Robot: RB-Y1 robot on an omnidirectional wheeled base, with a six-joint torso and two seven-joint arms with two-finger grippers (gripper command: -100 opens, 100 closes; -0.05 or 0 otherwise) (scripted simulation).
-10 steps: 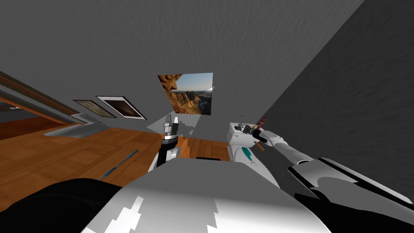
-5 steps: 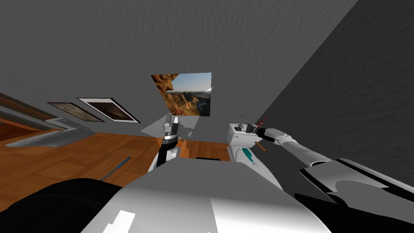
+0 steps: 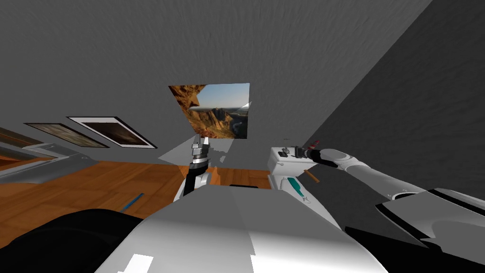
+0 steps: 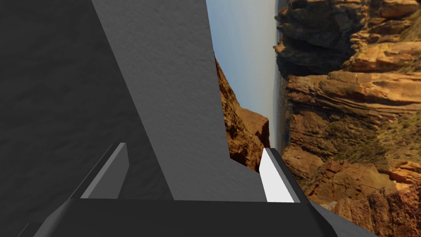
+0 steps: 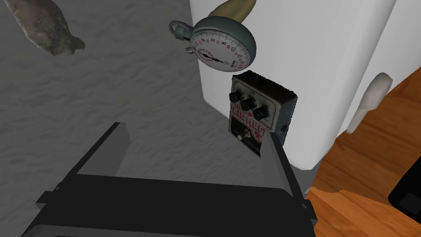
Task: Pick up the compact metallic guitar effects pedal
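Right arm (image 3: pixel 374 176): clad in a rounded white shell; dark wrist collar
Left arm (image 3: pixel 190 179): black segment; grey ringed cuff
Left gripper (image 4: pixel 193 147), right gripper (image 5: pixel 194 128): dark boxes fitted with thin light grey fingers (image 4: pixel 276 177)

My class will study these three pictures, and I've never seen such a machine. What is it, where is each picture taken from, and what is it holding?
It is a two-armed robot in a simulated house. One picture looks down from its head; the others look along each hand. The left gripper is open, raised ahead of the body. The right gripper is open too, holding nothing, close to a pedal with three black knobs. The pedal and a stopwatch lie on a white cabinet.
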